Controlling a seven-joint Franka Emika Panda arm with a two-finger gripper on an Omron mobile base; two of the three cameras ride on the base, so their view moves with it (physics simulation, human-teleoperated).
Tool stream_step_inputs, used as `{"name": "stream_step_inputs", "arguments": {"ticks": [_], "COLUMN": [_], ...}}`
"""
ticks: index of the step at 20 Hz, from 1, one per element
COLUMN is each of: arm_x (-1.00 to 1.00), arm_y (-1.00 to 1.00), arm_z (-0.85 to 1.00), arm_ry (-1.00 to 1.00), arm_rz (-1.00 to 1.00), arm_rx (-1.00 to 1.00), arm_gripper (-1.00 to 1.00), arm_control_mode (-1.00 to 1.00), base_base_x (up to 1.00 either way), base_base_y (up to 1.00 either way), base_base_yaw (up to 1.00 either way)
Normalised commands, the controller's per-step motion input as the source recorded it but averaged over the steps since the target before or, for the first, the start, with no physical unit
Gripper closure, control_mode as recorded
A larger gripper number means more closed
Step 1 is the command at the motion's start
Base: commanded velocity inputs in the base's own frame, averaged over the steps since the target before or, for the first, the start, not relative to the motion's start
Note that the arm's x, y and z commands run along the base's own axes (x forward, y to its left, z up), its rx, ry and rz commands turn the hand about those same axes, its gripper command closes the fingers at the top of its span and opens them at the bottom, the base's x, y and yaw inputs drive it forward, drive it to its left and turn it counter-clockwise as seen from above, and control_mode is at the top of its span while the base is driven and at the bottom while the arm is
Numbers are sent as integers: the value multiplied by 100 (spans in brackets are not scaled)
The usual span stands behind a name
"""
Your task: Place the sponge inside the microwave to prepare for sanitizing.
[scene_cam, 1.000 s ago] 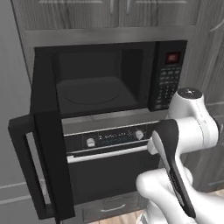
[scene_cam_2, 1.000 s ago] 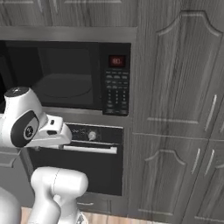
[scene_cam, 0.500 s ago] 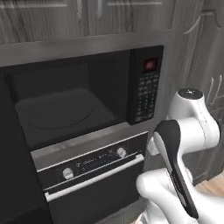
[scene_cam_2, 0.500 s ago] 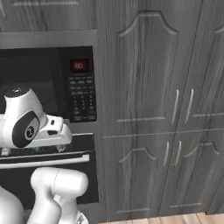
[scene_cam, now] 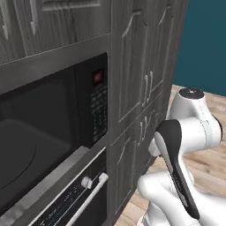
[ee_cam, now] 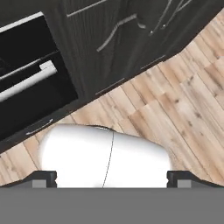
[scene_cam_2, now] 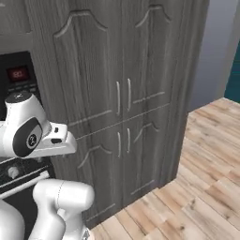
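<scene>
**A:** Base has swung right since a second ago; the microwave (scene_cam: 39, 132) slid to the left edge, cabinets (scene_cam_2: 122, 93) ahead now.

**B:** Can't spot the sponge anywhere. Fingers (ee_cam: 43, 178) wide apart, empty. Risk: driving off without finding it.

Microwave (scene_cam: 48, 128) above oven (scene_cam: 75, 203), cabinets (scene_cam: 141, 88) right
</scene>
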Motion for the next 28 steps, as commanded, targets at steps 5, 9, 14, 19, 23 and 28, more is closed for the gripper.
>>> {"name": "stream_step_inputs", "arguments": {"ticks": [5, 9, 14, 19, 23, 28], "arm_x": [0, 0, 0, 0, 0, 0], "arm_y": [0, 0, 0, 0, 0, 0], "arm_z": [0, 0, 0, 0, 0, 0], "arm_ry": [0, 0, 0, 0, 0, 0], "arm_rz": [0, 0, 0, 0, 0, 0], "arm_rx": [0, 0, 0, 0, 0, 0], "arm_gripper": [-100, -100, -100, -100, -100, -100], "arm_control_mode": [100, 100, 100, 100, 100, 100], "base_base_x": [2, 9, 3, 4, 20, 67], "base_base_y": [-8, -39, -37, -31, -10, 0], "base_base_yaw": [-91, -84, -87, -88, -87, -72]}}
